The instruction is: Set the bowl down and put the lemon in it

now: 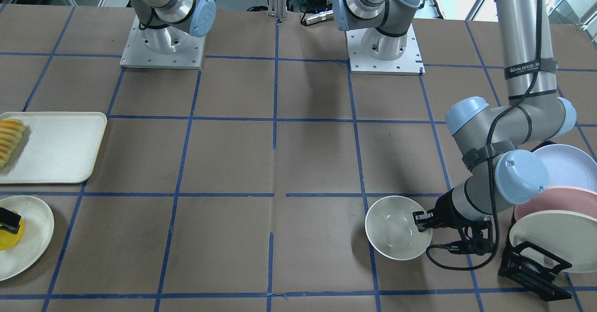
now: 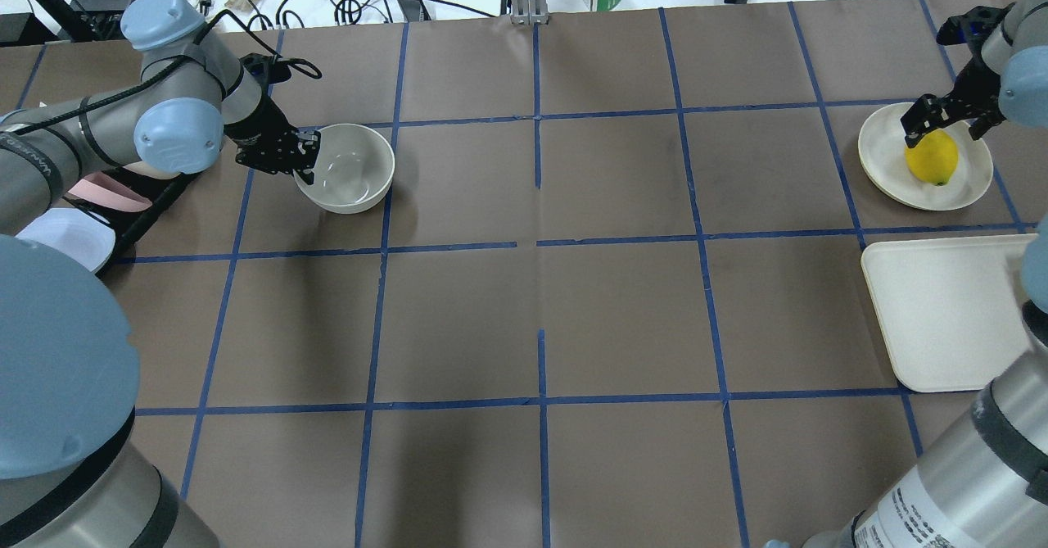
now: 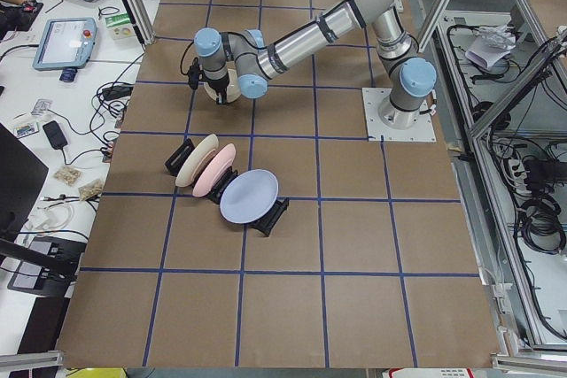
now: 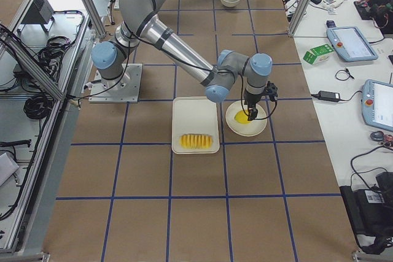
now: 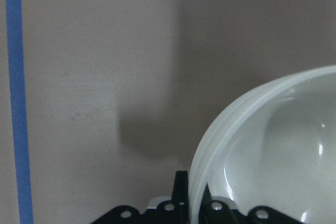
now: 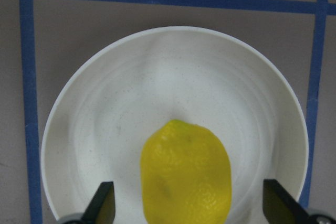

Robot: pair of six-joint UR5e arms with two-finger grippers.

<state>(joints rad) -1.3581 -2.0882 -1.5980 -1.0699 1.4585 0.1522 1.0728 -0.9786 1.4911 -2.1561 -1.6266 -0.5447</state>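
The off-white bowl (image 2: 352,173) (image 1: 394,230) is at the table's left side. My left gripper (image 2: 300,157) (image 1: 422,221) is shut on its near rim, one finger inside and one outside; the left wrist view shows the rim (image 5: 247,124) between the fingers, with a shadow on the table beneath. The lemon (image 2: 932,159) (image 6: 186,177) lies on a flat cream plate (image 2: 880,142) (image 6: 173,77) at the far right. My right gripper (image 2: 946,126) (image 6: 191,205) is open just above the lemon, a finger on each side, not touching it.
A cream tray (image 1: 60,149) (image 2: 941,310) holding sliced yellow-orange food (image 1: 10,139) sits beside the lemon plate. A black rack (image 1: 534,267) with pastel plates (image 1: 564,167) stands right behind my left arm. Brown table with a blue tape grid.
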